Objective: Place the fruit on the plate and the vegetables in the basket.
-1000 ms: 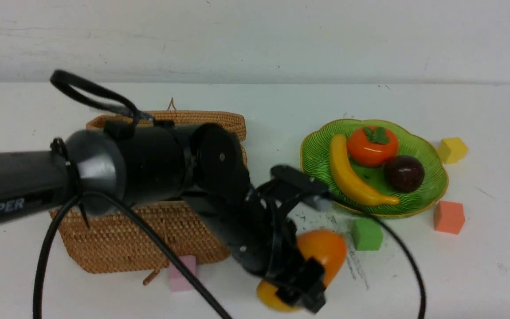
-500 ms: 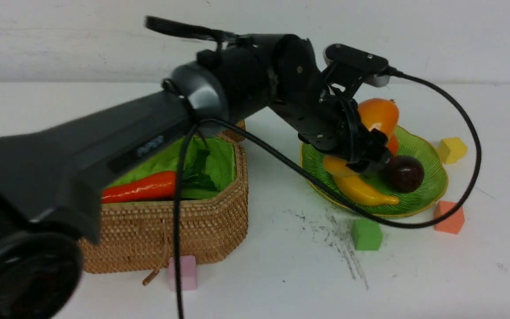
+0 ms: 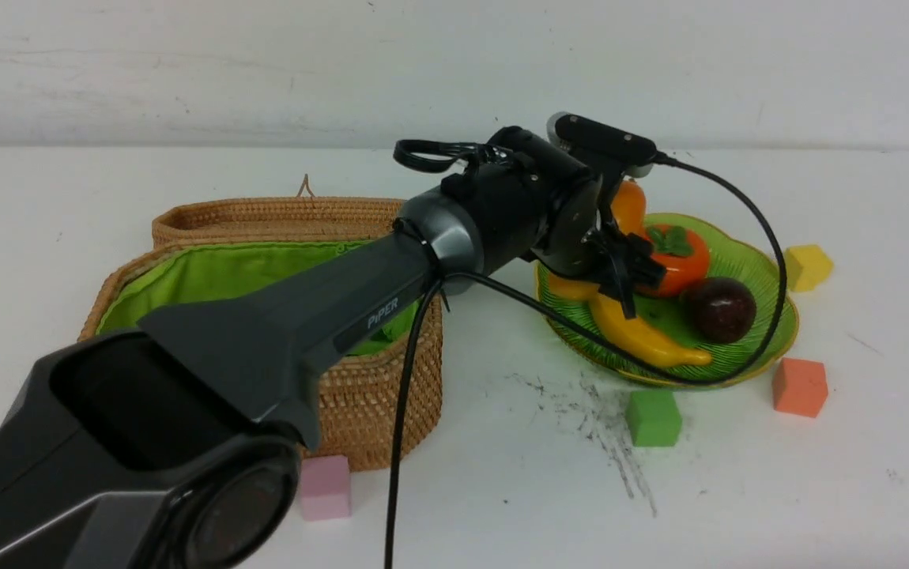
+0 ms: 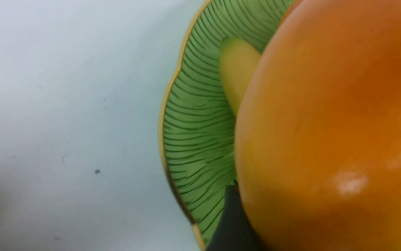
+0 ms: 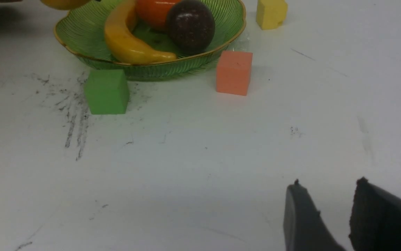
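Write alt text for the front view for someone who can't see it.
The left claw holds a mango over a green plate already carrying a banana, persimmon and mangosteen. An open woven basket sits left of it.

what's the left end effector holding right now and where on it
The left end effector holds the mango across its middle, over the plate. The right end effector holds nothing.
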Motion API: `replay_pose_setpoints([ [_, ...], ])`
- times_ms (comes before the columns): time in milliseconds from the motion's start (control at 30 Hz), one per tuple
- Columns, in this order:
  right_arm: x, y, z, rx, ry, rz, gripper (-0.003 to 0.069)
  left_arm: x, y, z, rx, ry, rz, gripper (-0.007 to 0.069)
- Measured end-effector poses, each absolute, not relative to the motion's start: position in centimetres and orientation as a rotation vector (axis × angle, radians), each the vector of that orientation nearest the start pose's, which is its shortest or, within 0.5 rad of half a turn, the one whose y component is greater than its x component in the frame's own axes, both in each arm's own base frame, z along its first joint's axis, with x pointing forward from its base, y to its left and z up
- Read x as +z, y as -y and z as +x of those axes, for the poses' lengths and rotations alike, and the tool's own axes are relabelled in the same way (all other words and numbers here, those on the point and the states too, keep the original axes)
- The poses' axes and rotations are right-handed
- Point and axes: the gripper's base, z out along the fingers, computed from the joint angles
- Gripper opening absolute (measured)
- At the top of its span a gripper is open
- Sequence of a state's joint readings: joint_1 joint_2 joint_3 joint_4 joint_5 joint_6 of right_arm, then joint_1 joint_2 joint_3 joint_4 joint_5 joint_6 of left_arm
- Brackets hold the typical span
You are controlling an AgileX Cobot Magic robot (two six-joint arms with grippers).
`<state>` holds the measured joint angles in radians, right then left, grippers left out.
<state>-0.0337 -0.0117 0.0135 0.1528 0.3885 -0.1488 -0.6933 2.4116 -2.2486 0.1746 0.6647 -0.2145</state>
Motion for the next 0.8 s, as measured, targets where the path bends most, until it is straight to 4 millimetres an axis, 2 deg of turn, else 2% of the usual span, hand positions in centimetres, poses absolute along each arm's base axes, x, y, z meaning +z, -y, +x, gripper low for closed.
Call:
replay_pose_setpoints([
  [200,17.5,-0.4,5.2,0.026,-1.869,-0.015,0.0238,22.5,34.9,43.2,-0.326,-2.246,0.606,0.055],
  [400,17.5,-0.4,5.2,0.026,-1.869,-0.015,0.0238,22.4,35.0,43.0,-0.351,-2.27,0.592,0.0629],
  [600,17.5,-0.4,5.2,0.026,-1.869,-0.015,0.0238,22.4,34.9,42.9,-0.341,-2.288,0.595,0.0634],
  [700,17.5,-0.4,5.2,0.026,-1.869,-0.015,0.0238,23.1,34.5,42.6,-0.325,-2.308,0.605,0.0623],
  [800,17.5,-0.4,5.2,0.026,-1.869,-0.015,0.0238,25.6,33.8,41.7,-0.292,-2.314,0.651,0.0582],
])
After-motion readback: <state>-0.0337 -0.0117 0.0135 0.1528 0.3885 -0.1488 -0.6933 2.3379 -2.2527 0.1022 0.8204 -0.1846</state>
